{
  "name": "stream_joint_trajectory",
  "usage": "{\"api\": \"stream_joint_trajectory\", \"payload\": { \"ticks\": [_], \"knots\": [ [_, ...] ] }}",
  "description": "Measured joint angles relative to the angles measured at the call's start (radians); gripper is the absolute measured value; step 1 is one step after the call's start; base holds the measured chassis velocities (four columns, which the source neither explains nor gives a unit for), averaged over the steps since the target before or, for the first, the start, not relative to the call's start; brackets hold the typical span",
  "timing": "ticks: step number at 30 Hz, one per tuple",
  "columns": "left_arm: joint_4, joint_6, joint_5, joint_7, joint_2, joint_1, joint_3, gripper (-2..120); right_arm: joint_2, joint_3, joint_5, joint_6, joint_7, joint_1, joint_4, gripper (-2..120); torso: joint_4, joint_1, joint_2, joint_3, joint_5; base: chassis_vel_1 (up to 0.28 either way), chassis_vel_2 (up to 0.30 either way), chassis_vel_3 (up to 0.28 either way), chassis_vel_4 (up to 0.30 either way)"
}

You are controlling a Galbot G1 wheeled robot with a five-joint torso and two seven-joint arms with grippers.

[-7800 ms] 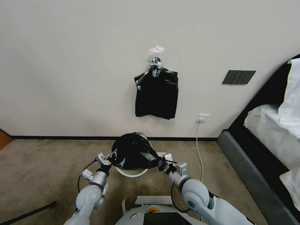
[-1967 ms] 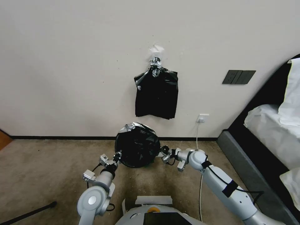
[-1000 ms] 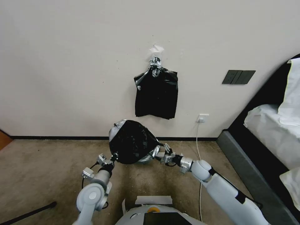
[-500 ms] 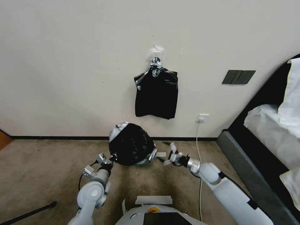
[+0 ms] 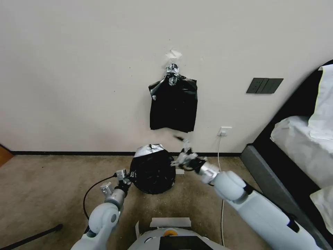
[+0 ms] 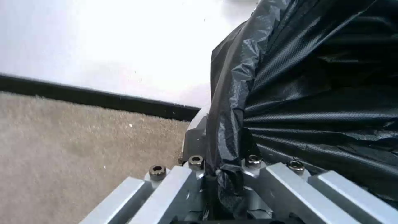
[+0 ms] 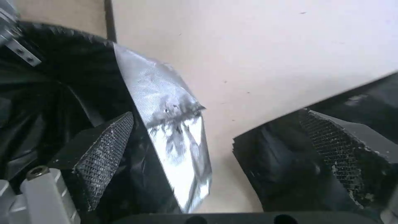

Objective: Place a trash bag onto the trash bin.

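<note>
Two grippers sit at the trash bag (image 5: 152, 172), one on each side, so check each one. The left gripper (image 5: 126, 177) is at the bag's near-left edge; in the left wrist view its fingers (image 6: 195, 174) are pinched together on a gathered fold of the trash bag's (image 6: 315, 102) film. The right gripper (image 5: 182, 156) is up at the bag's far-right side, raised toward the wall (image 5: 86, 69), and its image in the head view is smeared. In the right wrist view you can see its two mesh-faced pads (image 7: 105, 149) spread wide with bare wall between them; one pad lies close against the bag's (image 7: 166, 124) silvery fold, nothing clamped.

The bag stands as a rounded black dome on the carpet (image 5: 41, 191), close to the baseboard, directly below the bunch of black bags (image 5: 173, 106) hanging on the wall. A silvery patch shows on its far top. The earlier views show that the trash bin sits under the dome.

Right of the scene: a wall socket (image 5: 225, 131) with cable, and a bed (image 5: 305, 146).
</note>
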Motion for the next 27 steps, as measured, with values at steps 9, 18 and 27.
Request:
{"api": "stream_joint_trajectory", "payload": {
  "ticks": [9,18,27],
  "knots": [
    [0.003,-0.01,0.008,0.007,-0.015,0.006,0.01,1,0.01,-0.06,0.0,-0.004,-0.014,0.088,-0.078,74,-0.0005,0.0,0.0,0.0,0.0001,0.0,0.0,0.0,0.0],
    [0.007,-0.01,0.002,0.006,-0.021,0.001,0.014,1,-0.011,-0.053,0.0,0.025,-0.066,0.075,-0.072,53,-0.0006,0.0,0.0,0.0,0.0001,0.0,0.0,0.0,0.0],
    [0.008,-0.01,-0.002,0.004,-0.022,0.002,0.018,1,-0.008,-0.052,-0.01,0.043,-0.081,0.084,-0.102,57,-0.0003,0.0,0.0,0.0,0.0002,0.0,0.0,0.0,0.0]
  ]
}}
